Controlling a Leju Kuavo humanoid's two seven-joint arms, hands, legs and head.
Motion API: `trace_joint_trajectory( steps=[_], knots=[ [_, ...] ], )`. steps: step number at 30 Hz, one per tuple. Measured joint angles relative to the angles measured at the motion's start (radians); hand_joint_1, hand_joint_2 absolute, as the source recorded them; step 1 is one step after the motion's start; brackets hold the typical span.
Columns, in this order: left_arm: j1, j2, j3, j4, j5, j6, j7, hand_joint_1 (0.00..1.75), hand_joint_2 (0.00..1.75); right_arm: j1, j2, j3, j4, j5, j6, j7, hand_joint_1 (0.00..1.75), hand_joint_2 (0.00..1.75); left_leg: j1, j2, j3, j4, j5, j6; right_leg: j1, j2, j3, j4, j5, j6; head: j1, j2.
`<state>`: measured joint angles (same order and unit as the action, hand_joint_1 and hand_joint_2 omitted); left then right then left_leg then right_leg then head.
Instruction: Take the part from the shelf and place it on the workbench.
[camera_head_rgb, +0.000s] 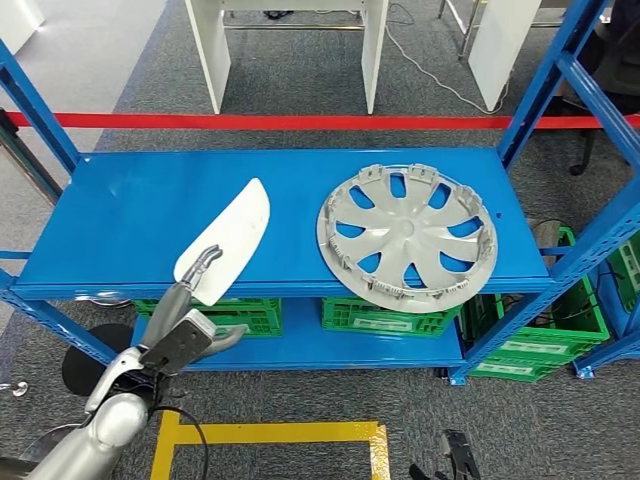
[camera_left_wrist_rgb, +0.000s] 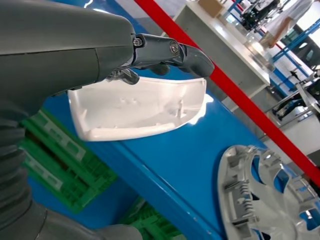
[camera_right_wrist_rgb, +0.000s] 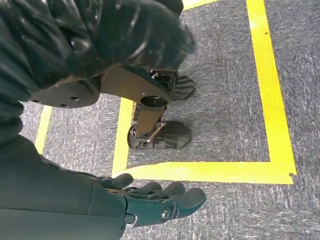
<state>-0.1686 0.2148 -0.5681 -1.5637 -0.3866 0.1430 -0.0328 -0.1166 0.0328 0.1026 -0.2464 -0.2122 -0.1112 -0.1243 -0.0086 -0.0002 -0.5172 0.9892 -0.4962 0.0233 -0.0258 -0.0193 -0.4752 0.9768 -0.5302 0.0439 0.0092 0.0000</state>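
Here the left hand (camera_head_rgb: 198, 272) is open by the white, elongated plastic shell part (camera_head_rgb: 226, 240) at its near end, dark fingers (camera_left_wrist_rgb: 170, 52) extended along the part's upper edge, as the left wrist view shows. The part lies over the front edge of the blue metal shelf (camera_head_rgb: 136, 215), its near end jutting past that edge. Further along the shelf from the part lies a silver-grey spoked plastic wheel cover (camera_head_rgb: 407, 235), well apart from it. Green plastic crates (camera_head_rgb: 377, 315) sit on the tier beneath the shelf. The right hand (camera_right_wrist_rgb: 158, 200) hangs above grey carpet marked with yellow floor tape (camera_right_wrist_rgb: 211, 172), fingers extended and holding nothing.
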Motion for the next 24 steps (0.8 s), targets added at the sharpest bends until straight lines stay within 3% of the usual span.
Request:
trace_joint_trajectory(
  steps=[10,24],
  knots=[
    [0.035,0.017,0.021,-0.004,0.098,-0.086,0.027,0.00,1.75,0.005,0.000,-0.003,0.000,0.010,0.000,0.006,0.00,1.75,0.000,0.000,0.000,0.000,0.000,0.000,0.000,0.000,0.000,0.000,0.000,0.000,0.000,0.000],
    [0.039,0.020,0.051,-0.003,0.037,-0.039,0.025,0.00,1.75,0.006,0.000,-0.012,0.000,0.018,0.004,0.009,0.00,1.75,0.000,0.000,0.000,0.000,0.000,0.000,0.000,0.000,0.000,0.000,0.000,0.000,0.000,0.000]
  ],
)
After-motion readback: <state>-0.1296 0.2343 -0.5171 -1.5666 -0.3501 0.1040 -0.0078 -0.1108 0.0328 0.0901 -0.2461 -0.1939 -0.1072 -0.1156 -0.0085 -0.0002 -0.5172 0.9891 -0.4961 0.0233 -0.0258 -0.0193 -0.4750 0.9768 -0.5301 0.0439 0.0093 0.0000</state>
